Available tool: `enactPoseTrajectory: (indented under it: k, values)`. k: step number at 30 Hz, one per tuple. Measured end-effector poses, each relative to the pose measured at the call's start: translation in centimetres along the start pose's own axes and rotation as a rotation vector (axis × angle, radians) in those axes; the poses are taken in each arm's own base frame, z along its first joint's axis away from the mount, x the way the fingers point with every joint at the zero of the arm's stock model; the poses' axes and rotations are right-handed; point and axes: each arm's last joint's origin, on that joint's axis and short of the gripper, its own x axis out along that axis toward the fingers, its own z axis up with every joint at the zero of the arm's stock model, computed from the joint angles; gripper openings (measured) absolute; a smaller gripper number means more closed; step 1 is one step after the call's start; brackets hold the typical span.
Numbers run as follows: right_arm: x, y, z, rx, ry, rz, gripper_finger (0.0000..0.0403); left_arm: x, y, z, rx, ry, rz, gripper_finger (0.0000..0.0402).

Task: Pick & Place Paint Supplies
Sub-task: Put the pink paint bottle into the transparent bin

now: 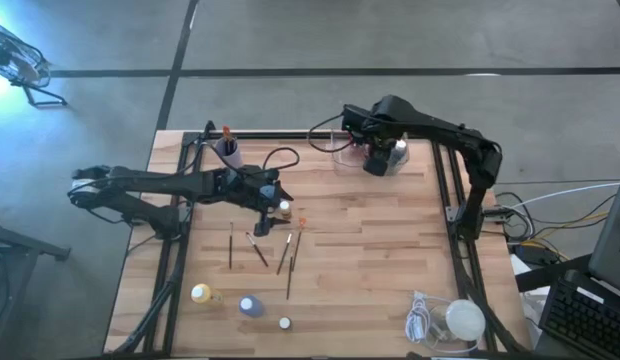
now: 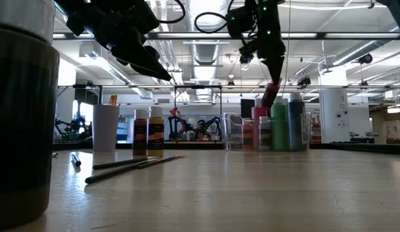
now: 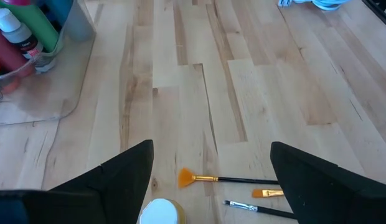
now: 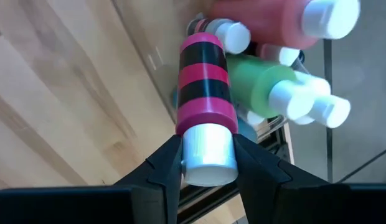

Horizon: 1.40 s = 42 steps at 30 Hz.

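On the lower left of the bench point(image 1: 390, 260) in the high view lie a yellow bottle point(image 1: 201, 294), a purple bottle point(image 1: 251, 307) and a small white bottle point(image 1: 284, 323). Above them, left of centre, the left hand point(image 1: 274, 204) hangs over the wood with its fingers spread wide and nothing between them; a bottle with a pale cap point(image 1: 284, 209) stands right beside it. Just below, in the middle of the frame, the brushes point(image 1: 275, 250) lie scattered. At upper left a cup point(image 1: 228, 151) stands near the bench edge. At upper centre-right the right hand point(image 4: 207, 163) grips a pink bottle point(image 4: 203, 81) by its white cap, above the clear tray point(image 1: 350, 152), where red and green bottles point(image 4: 274, 87) lie. A white lump point(image 1: 464, 320) with a cord sits at lower right.
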Motion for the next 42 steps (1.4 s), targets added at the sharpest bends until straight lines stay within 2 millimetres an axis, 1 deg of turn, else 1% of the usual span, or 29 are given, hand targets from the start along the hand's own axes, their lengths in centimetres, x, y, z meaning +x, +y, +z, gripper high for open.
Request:
enactPoseTrajectory:
  k: [4, 8, 20, 24, 31, 38, 42]
  values:
    - [0.4, 0.1, 0.7, -0.025, 0.009, 0.002, 0.0114, 0.0, 0.0, -0.1, -0.002, 0.009, -0.001, 0.0328]
    - [1.3, 0.4, 1.0, -0.044, 0.042, 0.005, 0.0114, 0.0, 0.0, -0.1, -0.003, 0.015, -0.003, 0.0328]
    - [4.0, -0.3, 0.4, -0.030, 0.140, 0.012, 0.0114, 0.0, 0.0, -0.2, -0.004, 0.015, -0.003, 0.0328]
    - [4.7, -0.2, 0.3, -0.049, 0.160, 0.017, 0.0114, 0.0, 0.0, -0.2, -0.004, 0.015, -0.003, 0.0328]
    - [6.0, -0.1, 0.5, -0.066, 0.143, 0.018, 0.0114, 0.0, 0.0, -0.2, -0.005, 0.015, -0.003, 0.0328]
    - [7.5, -0.6, 0.3, -0.054, 0.161, 0.024, 0.0114, 0.0, 0.0, -0.2, -0.004, 0.015, -0.003, 0.0328]
    - [8.0, -0.7, 0.3, -0.052, 0.162, 0.027, 0.0114, 0.0, 0.0, -0.2, -0.004, 0.016, -0.003, 0.0328]
